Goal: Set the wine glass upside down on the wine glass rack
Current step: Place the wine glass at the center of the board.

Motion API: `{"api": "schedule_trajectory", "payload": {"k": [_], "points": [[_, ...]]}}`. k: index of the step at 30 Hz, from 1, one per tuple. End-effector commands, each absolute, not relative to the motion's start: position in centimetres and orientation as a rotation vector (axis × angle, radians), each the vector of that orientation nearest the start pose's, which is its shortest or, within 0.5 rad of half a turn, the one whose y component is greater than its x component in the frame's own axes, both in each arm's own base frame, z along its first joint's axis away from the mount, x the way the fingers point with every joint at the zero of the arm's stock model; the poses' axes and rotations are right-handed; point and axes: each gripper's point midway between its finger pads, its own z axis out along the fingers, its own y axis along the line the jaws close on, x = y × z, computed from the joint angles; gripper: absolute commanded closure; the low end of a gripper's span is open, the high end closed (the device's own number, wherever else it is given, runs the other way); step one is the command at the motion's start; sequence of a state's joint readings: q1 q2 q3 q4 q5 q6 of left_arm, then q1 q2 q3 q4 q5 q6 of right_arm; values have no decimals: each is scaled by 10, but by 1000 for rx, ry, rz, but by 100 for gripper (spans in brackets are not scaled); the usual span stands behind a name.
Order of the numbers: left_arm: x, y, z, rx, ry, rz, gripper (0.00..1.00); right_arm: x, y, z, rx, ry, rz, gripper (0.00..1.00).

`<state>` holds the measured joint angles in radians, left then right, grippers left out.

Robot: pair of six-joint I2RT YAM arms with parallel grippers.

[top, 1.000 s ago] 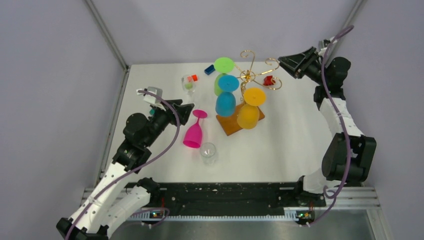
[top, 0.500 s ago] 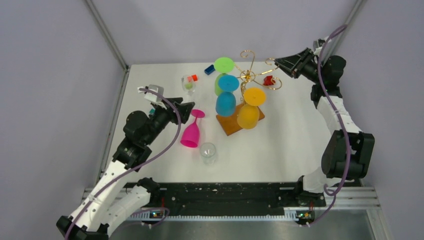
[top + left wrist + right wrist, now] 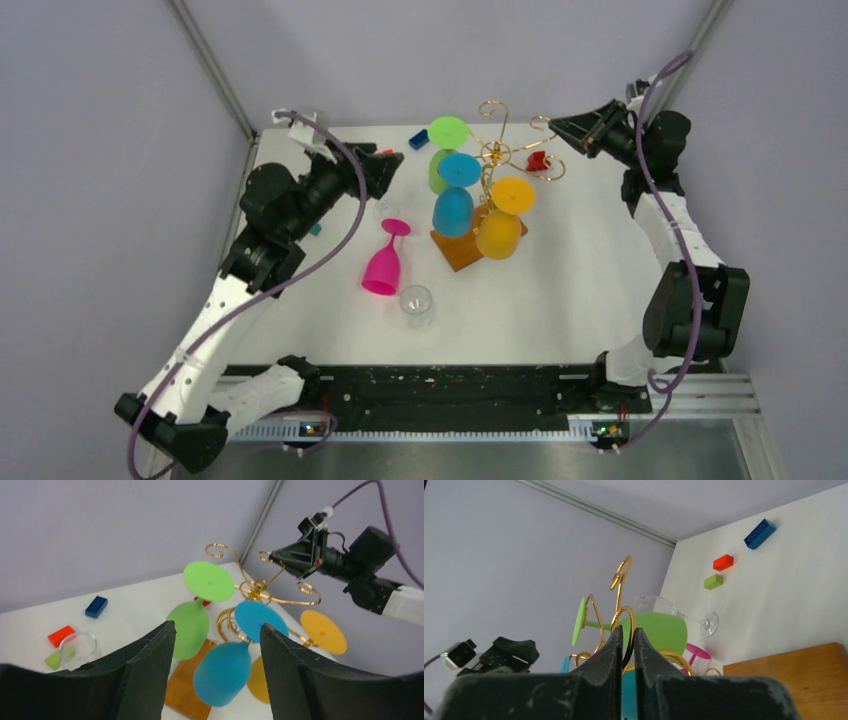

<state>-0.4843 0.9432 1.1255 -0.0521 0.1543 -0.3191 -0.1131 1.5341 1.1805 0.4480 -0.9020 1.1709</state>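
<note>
The wine glass rack [image 3: 497, 150] is gold wire on a wooden base [image 3: 458, 251], with green [image 3: 447, 131], blue [image 3: 453, 209] and orange [image 3: 497, 233] glasses hanging upside down. A pink wine glass [image 3: 385, 268] lies on its side on the table, left of the base. My left gripper [image 3: 390, 163] hovers open and empty above the back left, aimed at the rack [image 3: 257, 587]. My right gripper [image 3: 554, 125] is shut on a gold curl [image 3: 624, 617] of the rack's right arm, with its tips [image 3: 626, 632] pinching the wire.
A clear glass [image 3: 417, 305] sits near the front, below the pink one. Another clear glass [image 3: 77, 649] stands at the back left by green [image 3: 55, 659], red [image 3: 61, 635] and blue [image 3: 96, 606] bricks. A red block [image 3: 538, 160] lies behind the rack. Walls close in at the back and sides.
My left arm has lifted and swung toward the back, away from the pink glass. My right gripper has closed onto the rack's gold curl.
</note>
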Motion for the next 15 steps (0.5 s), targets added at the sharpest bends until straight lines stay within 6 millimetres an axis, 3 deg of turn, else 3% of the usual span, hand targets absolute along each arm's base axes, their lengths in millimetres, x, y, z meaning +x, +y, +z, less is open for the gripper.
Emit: {"api": "schedule_trajectory", "payload": {"k": [1,9,10,15], "points": [[296,-221,452,244,1505,-875,33,419,119,367,145,1657,1355,100],[306,-283,472,332,1560,-924,35,412,112,359,255,1681,1158,100],[304,-290,483,346,1559,-929,35,410,111,358,267,1681,1133,100],[312,-319,472,364,1676,-917,39,399,109,355,321,1675,1043,100]]}}
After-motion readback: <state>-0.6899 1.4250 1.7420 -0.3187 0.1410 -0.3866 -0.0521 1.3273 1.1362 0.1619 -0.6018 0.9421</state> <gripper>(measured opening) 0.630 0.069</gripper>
